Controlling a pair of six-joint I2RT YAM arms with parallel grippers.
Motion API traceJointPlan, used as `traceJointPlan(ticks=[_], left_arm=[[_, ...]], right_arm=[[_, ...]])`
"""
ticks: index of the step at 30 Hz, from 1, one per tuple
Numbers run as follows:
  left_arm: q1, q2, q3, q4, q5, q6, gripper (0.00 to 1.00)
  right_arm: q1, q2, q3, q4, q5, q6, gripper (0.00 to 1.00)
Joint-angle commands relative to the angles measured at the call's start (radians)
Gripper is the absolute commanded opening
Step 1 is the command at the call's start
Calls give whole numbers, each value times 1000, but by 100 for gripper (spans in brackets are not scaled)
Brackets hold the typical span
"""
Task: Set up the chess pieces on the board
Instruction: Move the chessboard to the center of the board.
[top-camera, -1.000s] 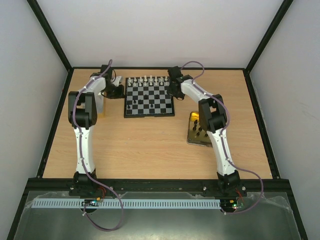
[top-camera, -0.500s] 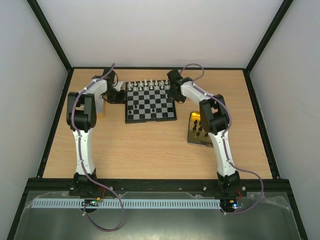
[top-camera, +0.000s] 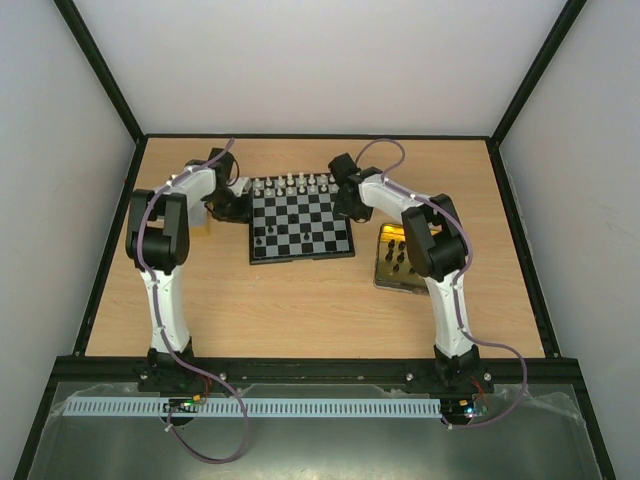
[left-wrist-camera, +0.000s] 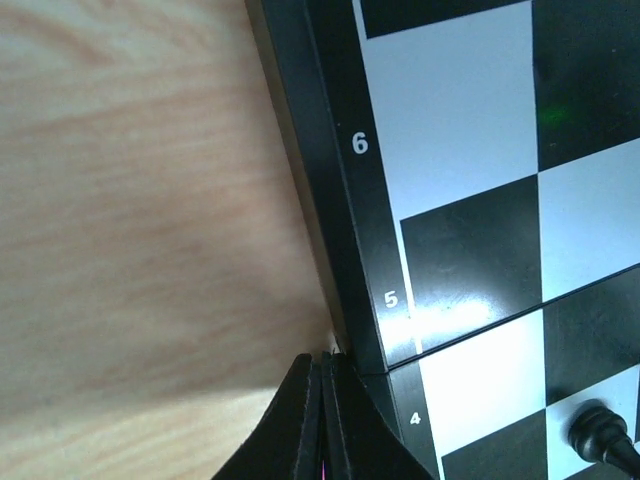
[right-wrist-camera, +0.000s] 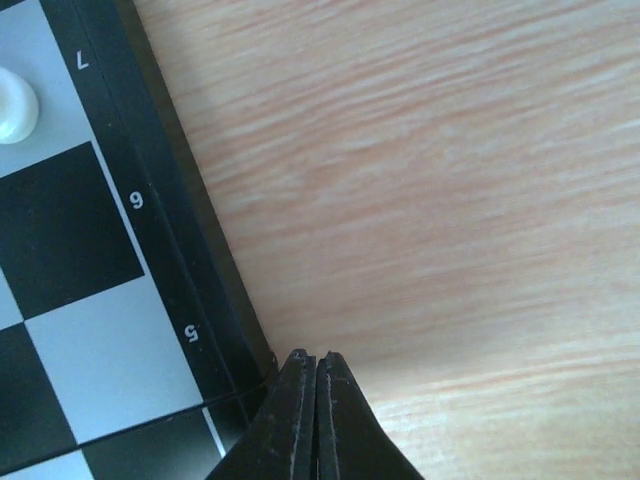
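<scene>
The board (top-camera: 300, 222) lies on the wooden table, slightly rotated. White pieces (top-camera: 290, 183) stand along its far rows; a few black pieces (top-camera: 271, 231) stand on its near left. My left gripper (top-camera: 232, 207) is shut and empty, its tip (left-wrist-camera: 325, 362) against the board's left rim (left-wrist-camera: 340, 200) near rank 5. My right gripper (top-camera: 350, 207) is shut and empty, its tip (right-wrist-camera: 316, 360) against the board's right rim (right-wrist-camera: 190, 250) near rank 5. A white piece (right-wrist-camera: 15, 105) and a black piece (left-wrist-camera: 600, 432) show in the wrist views.
A gold tray (top-camera: 398, 257) with several black pieces stands right of the board. A yellow object (top-camera: 203, 222) sits behind the left arm, left of the board. Black frame rails border the table.
Both grippers have moved toward the near side along the board's side rims. The board has slid nearer with them and turned slightly.
</scene>
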Motion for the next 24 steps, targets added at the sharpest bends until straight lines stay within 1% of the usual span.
traceJointPlan(ticks=[1, 8, 15, 20, 24], left_arm=[[-106, -84, -36, 18, 179, 19, 2], [-130, -146, -93, -4, 167, 37, 2], [-147, -220, -189, 17, 162, 45, 2], [-141, -238, -196, 22, 147, 48, 2], [-135, -233, -184, 17, 154, 51, 2]], right_arm=[[117, -45, -47, 83, -180, 22, 2], [151, -113, -126, 103, -180, 43, 2], [177, -198, -268, 145, -179, 71, 2], [179, -238, -345, 165, -161, 80, 2], [180, -243, -360, 170, -159, 78, 2]])
